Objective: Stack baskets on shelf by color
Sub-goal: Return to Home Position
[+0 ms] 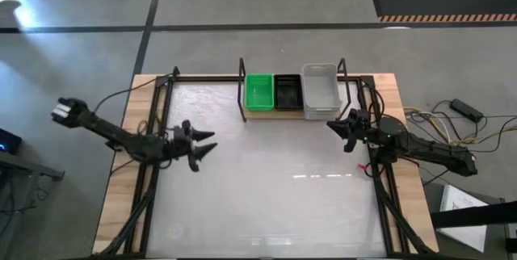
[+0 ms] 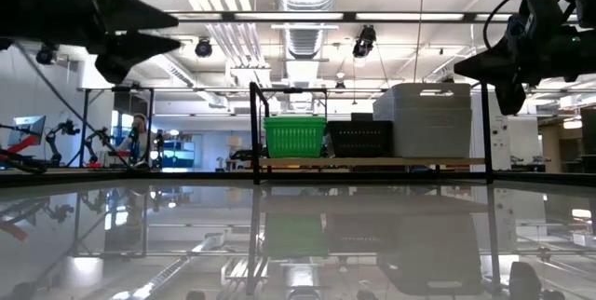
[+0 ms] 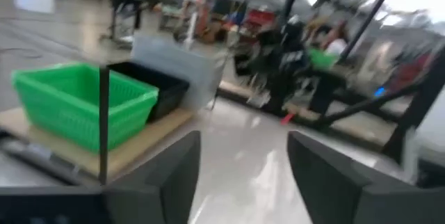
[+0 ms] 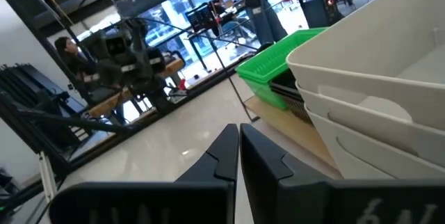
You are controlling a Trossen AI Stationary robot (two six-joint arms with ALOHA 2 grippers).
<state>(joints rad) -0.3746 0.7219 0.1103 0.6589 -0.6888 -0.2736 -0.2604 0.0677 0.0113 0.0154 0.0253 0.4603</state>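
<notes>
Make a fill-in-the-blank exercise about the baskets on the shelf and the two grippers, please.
1. On the shelf, the basket between the green basket and the white-grey baskets is ____.
2. The white-grey baskets stand at the end of the shelf nearest the ____ arm.
3. The left gripper has its fingers ____.
4. The right gripper has its fingers ____.

Missing words: black; right; open; shut.

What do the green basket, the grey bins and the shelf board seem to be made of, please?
Green basket: likely moulded plastic, bright, ribbed slotted walls. Grey bins: smooth matte plastic, seemingly translucent, nested rims showing. Shelf board: pale wood by its look.
</notes>
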